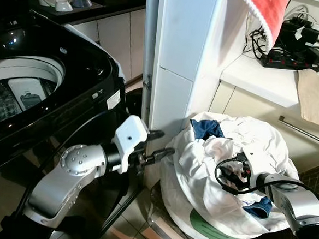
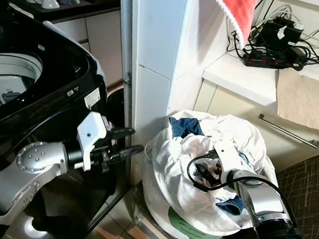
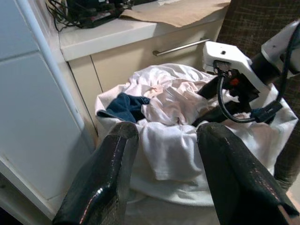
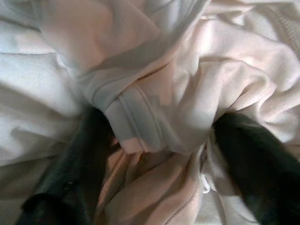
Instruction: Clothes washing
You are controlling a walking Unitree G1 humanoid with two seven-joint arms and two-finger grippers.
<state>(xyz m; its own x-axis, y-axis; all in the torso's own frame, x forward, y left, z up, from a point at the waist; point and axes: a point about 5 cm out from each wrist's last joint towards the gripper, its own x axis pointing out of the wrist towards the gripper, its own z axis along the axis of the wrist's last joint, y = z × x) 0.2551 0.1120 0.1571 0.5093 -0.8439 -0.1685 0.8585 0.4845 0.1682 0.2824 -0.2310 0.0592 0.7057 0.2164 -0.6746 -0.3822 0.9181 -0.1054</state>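
A white laundry bag full of clothes stands on the floor by the white pillar. A blue garment lies at its top, and pale white and pinkish clothes are heaped in the middle. My right gripper is pushed into that heap, its fingers spread wide with a fold of pale cloth bunched between them. My left gripper hovers open and holds nothing, just left of the bag and pointing at it. The black top-loading washing machine stands at the left with its drum uncovered.
The white pillar rises between the washer and the bag. Behind the bag is a cabinet with a drawer handle. On the counter lie a power strip with tangled cables. A red towel hangs above.
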